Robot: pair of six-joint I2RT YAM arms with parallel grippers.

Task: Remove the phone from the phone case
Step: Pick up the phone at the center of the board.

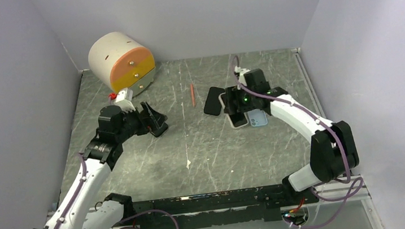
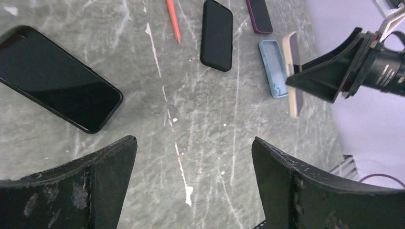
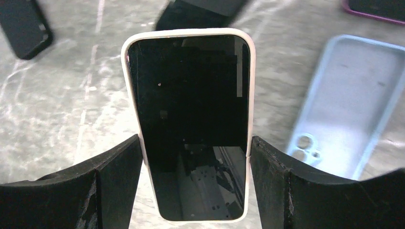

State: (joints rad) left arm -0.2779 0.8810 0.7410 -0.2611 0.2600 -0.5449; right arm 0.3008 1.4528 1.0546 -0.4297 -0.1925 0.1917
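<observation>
My right gripper [image 3: 196,143] is shut on a phone [image 3: 191,105] with a black screen and a cream-white rim, one finger on each long side. In the left wrist view this phone [image 2: 292,71] stands edge-on, lifted off the table. I cannot tell whether the cream rim is a case or the phone's own body. An empty light blue phone case [image 3: 348,105] lies inside-up on the table just beside it, also visible from above [image 1: 258,121]. My left gripper [image 2: 193,148] hangs open over bare table at the left [image 1: 155,122], holding nothing.
A black phone [image 2: 57,78] lies close to my left fingers. Another black phone [image 2: 217,33], a purple-rimmed one [image 2: 259,14] and an orange pen [image 2: 173,21] lie mid-table. A cream and orange cylinder with drawers [image 1: 122,63] stands at the back left. Walls enclose the table.
</observation>
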